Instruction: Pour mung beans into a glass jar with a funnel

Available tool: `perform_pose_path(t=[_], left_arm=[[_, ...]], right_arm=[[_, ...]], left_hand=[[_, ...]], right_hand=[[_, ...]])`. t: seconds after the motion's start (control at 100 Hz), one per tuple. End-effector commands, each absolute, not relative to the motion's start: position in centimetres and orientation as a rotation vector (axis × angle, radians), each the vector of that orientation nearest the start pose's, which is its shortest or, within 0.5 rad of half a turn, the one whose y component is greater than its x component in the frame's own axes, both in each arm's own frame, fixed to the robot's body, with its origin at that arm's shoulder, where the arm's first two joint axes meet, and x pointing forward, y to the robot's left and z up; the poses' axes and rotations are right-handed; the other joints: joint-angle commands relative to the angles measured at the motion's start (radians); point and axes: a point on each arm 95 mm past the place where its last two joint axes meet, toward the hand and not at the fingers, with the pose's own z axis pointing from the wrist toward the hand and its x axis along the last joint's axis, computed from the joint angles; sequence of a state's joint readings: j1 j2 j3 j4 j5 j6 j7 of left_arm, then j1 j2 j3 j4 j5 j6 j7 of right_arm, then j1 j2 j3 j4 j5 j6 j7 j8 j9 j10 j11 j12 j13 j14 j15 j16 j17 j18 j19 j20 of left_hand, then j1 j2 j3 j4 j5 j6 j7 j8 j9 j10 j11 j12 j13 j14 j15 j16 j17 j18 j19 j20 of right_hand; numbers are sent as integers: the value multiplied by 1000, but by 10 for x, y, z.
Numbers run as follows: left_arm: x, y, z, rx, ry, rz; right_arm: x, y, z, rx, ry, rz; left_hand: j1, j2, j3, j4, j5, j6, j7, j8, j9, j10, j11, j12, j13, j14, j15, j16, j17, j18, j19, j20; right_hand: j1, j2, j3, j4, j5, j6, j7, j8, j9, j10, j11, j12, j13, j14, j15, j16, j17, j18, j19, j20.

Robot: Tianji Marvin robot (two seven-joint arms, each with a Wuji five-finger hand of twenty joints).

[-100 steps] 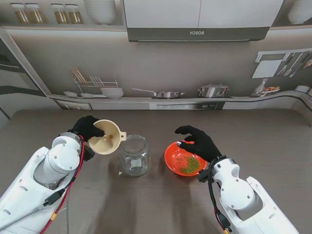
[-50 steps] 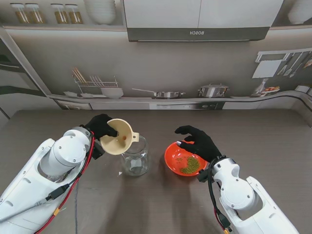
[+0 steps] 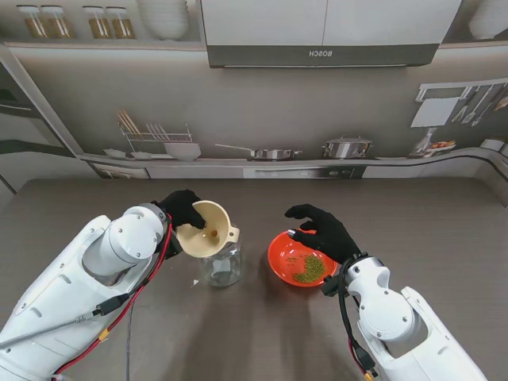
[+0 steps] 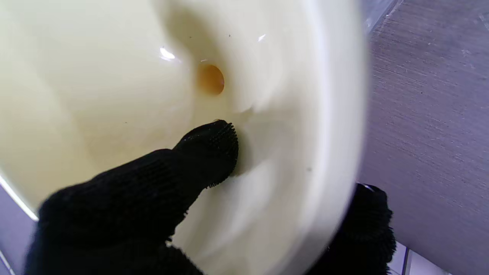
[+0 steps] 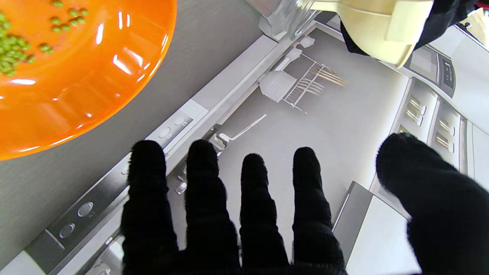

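Observation:
My left hand (image 3: 182, 210) is shut on a cream funnel (image 3: 205, 229), held tilted just over the mouth of the clear glass jar (image 3: 221, 266). In the left wrist view one gloved finger (image 4: 198, 152) presses inside the funnel (image 4: 191, 76) cone near its hole. The orange bowl (image 3: 290, 258) holding green mung beans (image 3: 309, 268) sits to the right of the jar. My right hand (image 3: 325, 230) hovers open over the bowl's far right rim, fingers spread. The right wrist view shows the bowl (image 5: 76, 76), beans (image 5: 11, 49), funnel (image 5: 382, 26) and spread fingers (image 5: 206, 198).
The jar and bowl stand on a brown wood-grain table (image 3: 444, 230). A printed kitchen backdrop (image 3: 317, 103) rises behind its far edge. A small pale speck (image 3: 196, 282) lies on the table near the jar.
My left hand has carried the funnel to the right, from beside the jar to over its mouth. The right hand and bowl have stayed still.

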State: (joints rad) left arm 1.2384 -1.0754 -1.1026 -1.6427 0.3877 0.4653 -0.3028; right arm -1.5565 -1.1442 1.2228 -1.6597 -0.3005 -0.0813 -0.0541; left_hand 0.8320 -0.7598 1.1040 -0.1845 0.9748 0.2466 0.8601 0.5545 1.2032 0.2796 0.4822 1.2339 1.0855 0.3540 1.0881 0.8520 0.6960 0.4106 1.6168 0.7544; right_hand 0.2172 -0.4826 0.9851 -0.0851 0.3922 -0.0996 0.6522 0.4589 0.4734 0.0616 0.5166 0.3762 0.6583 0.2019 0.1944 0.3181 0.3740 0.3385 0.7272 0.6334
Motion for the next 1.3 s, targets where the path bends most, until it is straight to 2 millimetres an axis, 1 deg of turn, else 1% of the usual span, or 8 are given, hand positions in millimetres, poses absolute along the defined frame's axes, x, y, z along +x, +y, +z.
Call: perform_pose_path(t=[0.0, 0.13, 0.33, 0.49, 0.7, 0.86, 1.21, 1.29], left_arm=[[474, -24, -240, -1937, 1310, -1498], [479, -27, -244, -1921, 1333, -1474], [481, -28, -247, -1906, 1365, -1456], [482, -29, -247, -1888, 1407, -1441], [483, -28, -248, -1851, 1448, -1416], [481, -24, -250, -1819, 1467, -1397], [474, -11, -252, -1775, 1462, -1382], [473, -9, -252, -1772, 1462, -1382]], right_arm=[[404, 25, -292, -2018, -1206, -2418], [405, 25, -292, -2021, -1200, -2420], [406, 25, -293, -2023, -1194, -2418], [406, 25, -293, -2021, -1193, -2419], [407, 25, -294, -2023, -1190, -2417], [407, 25, -294, -2024, -1185, -2417], [407, 26, -295, -2021, -1189, -2409], [407, 26, -296, -2020, -1192, -2407]], left_hand=[[45, 27, 56, -7, 50, -54, 83, 47, -23, 31, -11, 18, -10, 21, 25, -10, -6, -54, 56, -6], [47, 58, 14, -17, 27, -55, 62, 25, -47, 31, -29, 6, -27, 24, 10, -16, -23, -56, 42, -10], [-31, 111, -114, 28, -49, -33, -67, -3, -149, 44, -5, -99, -86, 33, -44, -20, -81, -51, -13, 2], [-76, 134, -203, 41, -95, -14, -227, 2, -222, 43, 15, -356, -136, 33, -100, -25, -129, -55, -70, 24], [-134, 187, -218, 63, -90, -1, -379, 11, -246, 38, -9, -394, -174, 36, -156, -44, -169, -51, -124, 21], [-195, 273, -238, 132, -108, 25, -540, -61, -273, 34, -75, -460, -228, 51, -296, -109, -226, -34, -228, -10], [-218, 292, -358, 122, -234, 41, -695, -198, -340, 40, -263, -706, -390, 82, -618, -294, -368, -12, -476, -106], [-224, 293, -375, 119, -247, 29, -703, -214, -347, 39, -280, -731, -410, 90, -649, -315, -383, -7, -508, -121]], right_hand=[[-13, 18, 27, 28, 1, 3, 14, -8, -18, 6, 5, -5, 11, -4, 5, -10, -3, -2, -19, 15], [-13, 19, 26, 28, 2, 5, 16, -7, -17, 6, 6, -5, 13, -4, 5, -9, -4, -2, -19, 15], [-13, 21, 27, 28, 2, 7, 17, -8, -17, 5, 6, -5, 12, -5, 5, -9, -4, -2, -20, 16], [-12, 20, 27, 28, 1, 10, 19, -8, -17, 6, 6, -5, 13, -4, 6, -9, -4, -1, -21, 16], [-11, 21, 27, 28, -1, 12, 20, -9, -18, 6, 7, -5, 14, -5, 6, -9, -3, -1, -22, 17], [-11, 22, 27, 27, 0, 16, 22, -9, -16, 6, 7, -5, 15, -3, 7, -9, -3, 0, -23, 17], [-11, 24, 27, 27, -2, 19, 24, -11, -13, 9, 8, -5, 19, -3, 8, -8, -2, 0, -23, 18], [-11, 23, 27, 28, -1, 19, 25, -11, -12, 9, 9, -5, 19, -4, 8, -8, -2, 0, -24, 19]])
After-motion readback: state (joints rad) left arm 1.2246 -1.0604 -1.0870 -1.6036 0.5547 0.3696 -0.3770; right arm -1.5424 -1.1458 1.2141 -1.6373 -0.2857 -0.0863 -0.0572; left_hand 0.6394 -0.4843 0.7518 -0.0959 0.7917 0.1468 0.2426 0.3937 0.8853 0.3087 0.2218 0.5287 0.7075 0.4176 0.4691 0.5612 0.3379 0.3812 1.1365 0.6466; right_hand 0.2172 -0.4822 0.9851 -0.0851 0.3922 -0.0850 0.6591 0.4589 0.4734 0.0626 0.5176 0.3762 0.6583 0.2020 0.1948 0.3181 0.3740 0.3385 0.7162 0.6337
